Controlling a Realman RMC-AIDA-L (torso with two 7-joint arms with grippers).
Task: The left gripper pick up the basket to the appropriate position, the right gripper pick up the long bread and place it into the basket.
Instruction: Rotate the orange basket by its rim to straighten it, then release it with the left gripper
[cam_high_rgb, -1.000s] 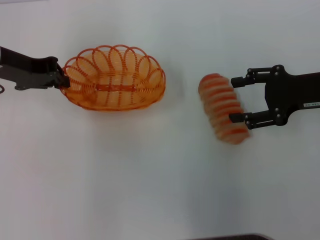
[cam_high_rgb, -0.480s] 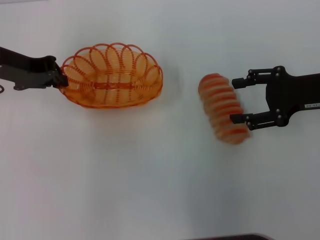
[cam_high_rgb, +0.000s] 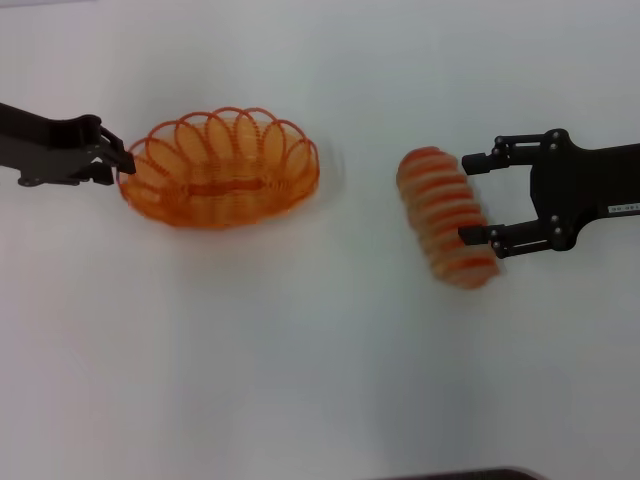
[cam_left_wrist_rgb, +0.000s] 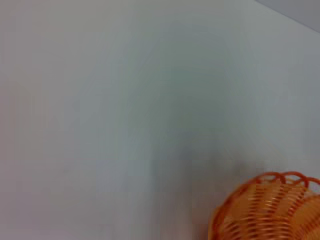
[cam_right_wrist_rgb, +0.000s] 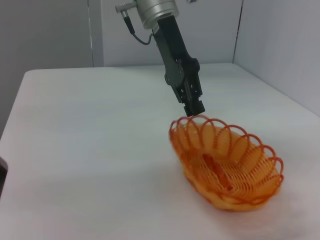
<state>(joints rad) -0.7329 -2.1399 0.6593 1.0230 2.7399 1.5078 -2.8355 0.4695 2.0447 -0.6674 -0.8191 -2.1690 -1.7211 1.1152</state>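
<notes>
The orange wire basket (cam_high_rgb: 220, 170) sits at the left of the white table in the head view. My left gripper (cam_high_rgb: 124, 164) is opening at the rim at its left end. The right wrist view shows this clearly, with the left gripper (cam_right_wrist_rgb: 195, 107) just at the basket's rim. Part of the basket (cam_left_wrist_rgb: 270, 210) shows in the left wrist view. The long bread (cam_high_rgb: 447, 218) lies slanted at the right. My right gripper (cam_high_rgb: 476, 199) is open, its two fingers standing at the bread's right side, the nearer one over the loaf.
The white table (cam_high_rgb: 300, 350) stretches between basket and bread. A dark edge (cam_high_rgb: 460, 473) shows at the front. In the right wrist view, grey walls (cam_right_wrist_rgb: 280, 45) stand behind the table.
The left gripper has drawn the basket a little to the left, and the basket has tilted. The right gripper and the bread have not moved.
</notes>
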